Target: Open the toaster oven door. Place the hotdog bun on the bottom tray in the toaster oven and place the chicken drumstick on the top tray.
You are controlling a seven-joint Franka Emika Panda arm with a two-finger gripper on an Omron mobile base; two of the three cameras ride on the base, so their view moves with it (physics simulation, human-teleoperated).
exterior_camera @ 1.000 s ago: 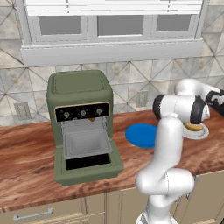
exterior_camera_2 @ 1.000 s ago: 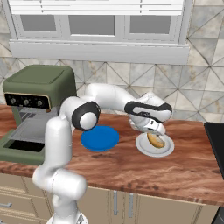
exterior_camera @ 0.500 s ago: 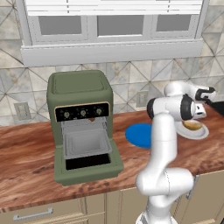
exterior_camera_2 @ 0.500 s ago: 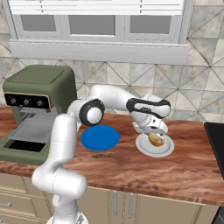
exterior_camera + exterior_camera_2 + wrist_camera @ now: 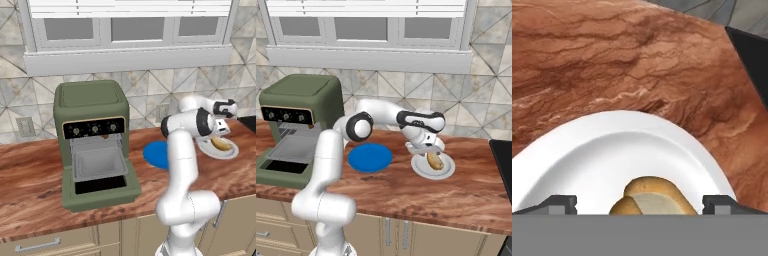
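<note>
The tool (image 5: 640, 202) hung low over a white plate (image 5: 587, 160) at the bottom of the hand view, its two dark fingertips (image 5: 559, 204) spread wide apart, one at each side of a tan bun (image 5: 654, 200) that lay between them without visible contact. The plate's rim curved across the middle of that frame, with bare reddish-brown surface (image 5: 612, 65) beyond it and a dark edge in the upper right corner.

In the right base view the tool (image 5: 428, 148) sat right of centre, just above the bun (image 5: 434, 161) on the plate (image 5: 421, 171). A blue disc (image 5: 370, 157) lay just left of the plate, apart from it, with open surface (image 5: 421, 195) in front of both toward the lower edge.

In the left base view the tool (image 5: 226, 127) was at the right of the frame over the plate (image 5: 210, 148), and the blue disc (image 5: 155, 155) showed partly behind the arm. The toaster oven (image 5: 90, 112) stood left of centre, well apart from the plate, its door (image 5: 102, 192) dropped flat onto the surface (image 5: 30, 175) and a grey tray (image 5: 97, 162) visible in the opening. I could not make out the drumstick.
</note>
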